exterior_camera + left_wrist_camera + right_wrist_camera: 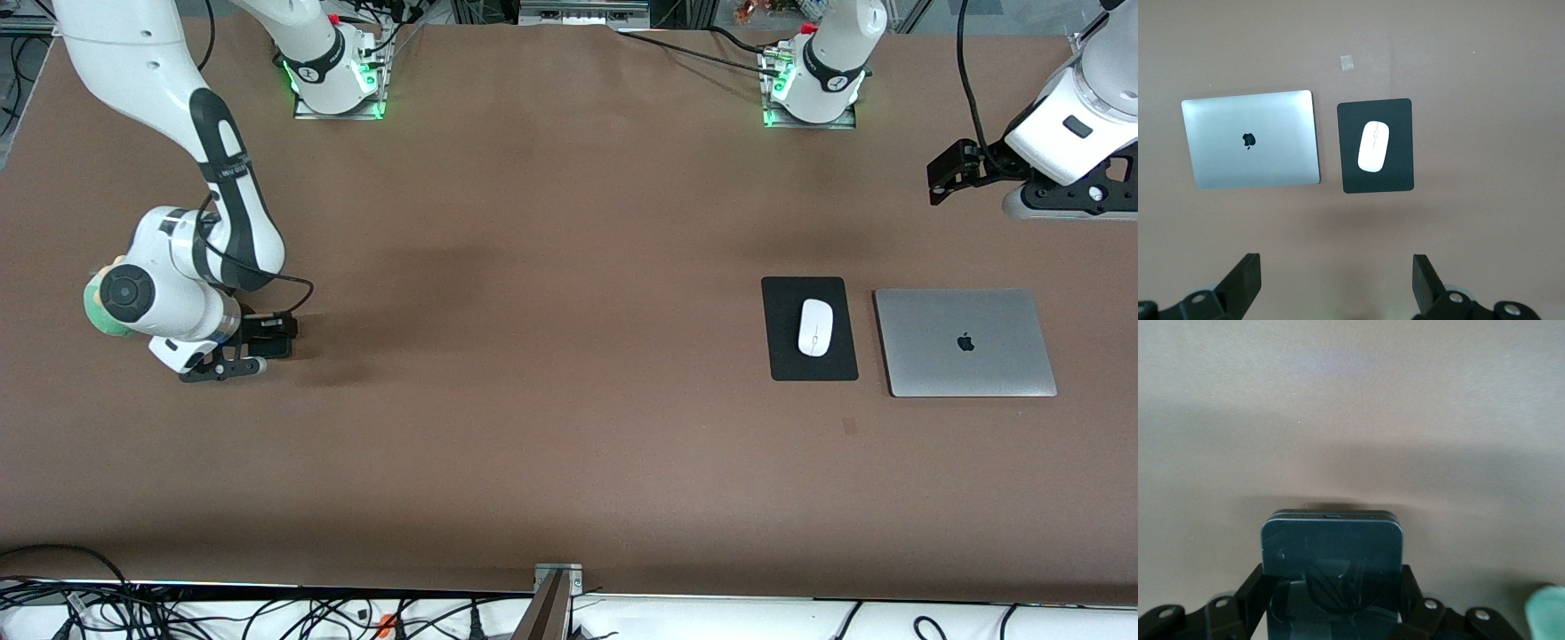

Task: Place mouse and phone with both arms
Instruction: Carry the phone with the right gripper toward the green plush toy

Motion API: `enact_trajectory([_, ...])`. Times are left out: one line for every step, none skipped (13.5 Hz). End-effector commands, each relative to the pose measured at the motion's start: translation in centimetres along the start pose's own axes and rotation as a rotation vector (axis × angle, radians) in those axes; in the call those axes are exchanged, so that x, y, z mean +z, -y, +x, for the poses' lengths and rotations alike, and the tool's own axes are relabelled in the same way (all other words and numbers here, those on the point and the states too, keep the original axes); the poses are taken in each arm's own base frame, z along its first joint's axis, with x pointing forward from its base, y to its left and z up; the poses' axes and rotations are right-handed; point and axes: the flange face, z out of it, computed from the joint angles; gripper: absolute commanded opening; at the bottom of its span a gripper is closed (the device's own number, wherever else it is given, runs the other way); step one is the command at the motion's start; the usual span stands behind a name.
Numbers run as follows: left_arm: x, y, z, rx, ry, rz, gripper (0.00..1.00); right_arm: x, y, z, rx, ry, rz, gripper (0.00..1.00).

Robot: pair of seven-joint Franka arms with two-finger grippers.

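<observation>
Mouse (814, 327) already sits on its black pad (782, 356) beside the laptop (965, 342); left gripper (1336, 280) hangs wide open, waiting above the table toward its own end. I have the phone (1331, 580) clamped in the right gripper (258, 342), low over the table at the right arm's end. I judge the phone placement is in hand; next I must carry it to its spot and lower it flat.

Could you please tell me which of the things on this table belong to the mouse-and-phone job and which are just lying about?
Part of the job:
mouse, lying on the black pad
phone, gripped in the right tool at the right arm's end of the table
left tool, open, waiting high above the table
black pad, the mouse's place

Just lying about:
silver laptop, shut, beside the pad
</observation>
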Motion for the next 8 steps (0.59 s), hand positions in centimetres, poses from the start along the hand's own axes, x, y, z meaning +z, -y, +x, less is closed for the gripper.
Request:
enact_trajectory([-0.8,-0.1,-0.5,0.012,0.002,-0.014,1.0,0.6,0.7,0.5,0.008,-0.026,0.027,0.55])
enact_trajectory([-0.9,-0.1,-0.5,0.014,0.002,-0.014,1.0,0.5,0.9,0.6,0.011,-0.029,0.031,0.56])
enact_trajectory([-0.9,-0.1,-0.5,0.012,0.002,-0.014,1.0,0.5,0.9,0.6,0.014,-0.029,0.031,0.59])
enact_trajectory([-0.9,-0.1,-0.5,0.012,0.001,-0.014,1.0,0.3,1.0,0.7,0.019,-0.028,0.033,0.6])
enact_trajectory([-0.9,-0.1,-0.5,0.012,0.002,-0.014,1.0,0.0,1.2,0.7,0.021,-0.031,0.035,0.77])
enact_trajectory([-0.9,0.0,-0.5,0.011,0.002,-0.014,1.0,-0.5,1.3,0.9,0.021,-0.037,0.037,1.0])
enact_trajectory([-0.8,0.1,-0.5,0.011,0.004,-0.014,1.0,-1.6,1.4,1.1,0.019,-0.046,0.042,1.0])
enact_trajectory([-0.8,0.1,-0.5,0.011,0.004,-0.014,1.0,-2.7,1.4,1.2,0.022,-0.054,0.048,1.0])
